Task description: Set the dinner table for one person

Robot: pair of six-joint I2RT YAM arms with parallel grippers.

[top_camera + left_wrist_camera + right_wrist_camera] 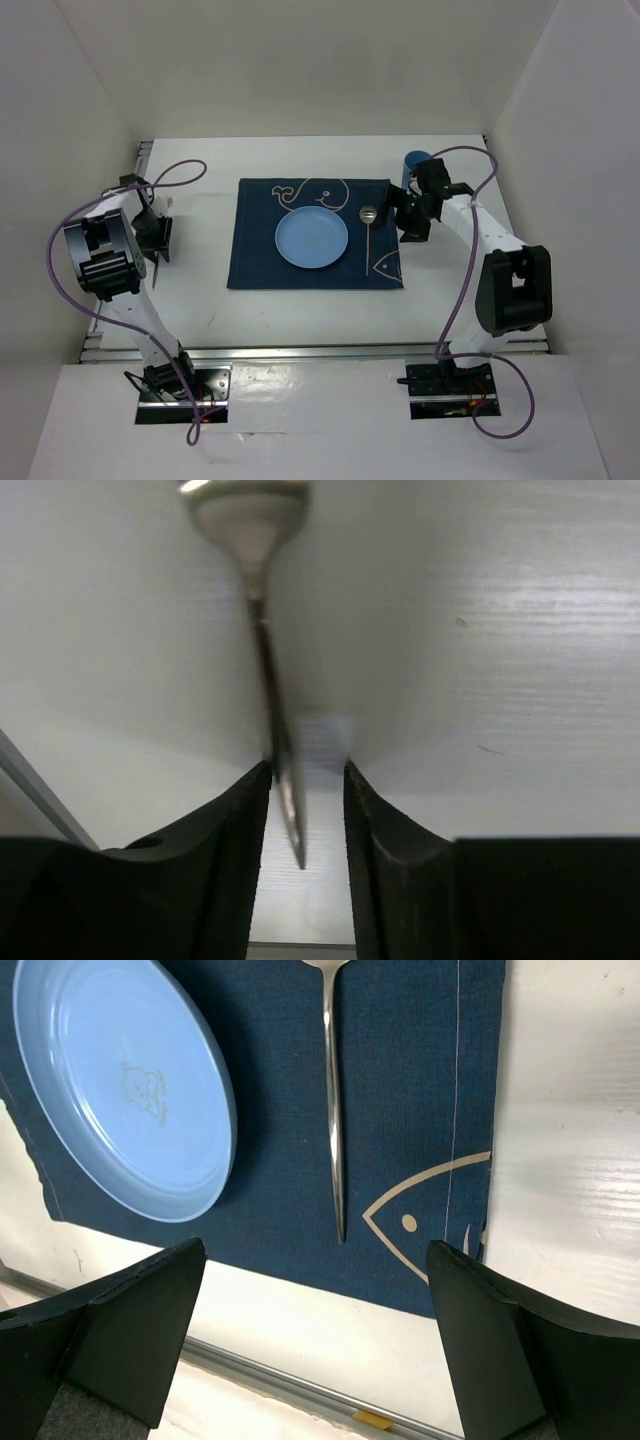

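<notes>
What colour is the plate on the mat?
The plate is light blue, with a faint drawing at its centre; clearest in right wrist view.

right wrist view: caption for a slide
Right fingers spread wide, framing a spoon beside the plate on the placemat

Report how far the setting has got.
Done: the blue plate sits on the navy placemat, with the spoon laid on the mat at its right; the right end effector hangs open above it. In hand: a metal utensil stands between the fingers of the left end effector, off the mat over the dinner table; grip unclear. Left: placing that utensil, and perhaps the off-mat blue cup.
</notes>
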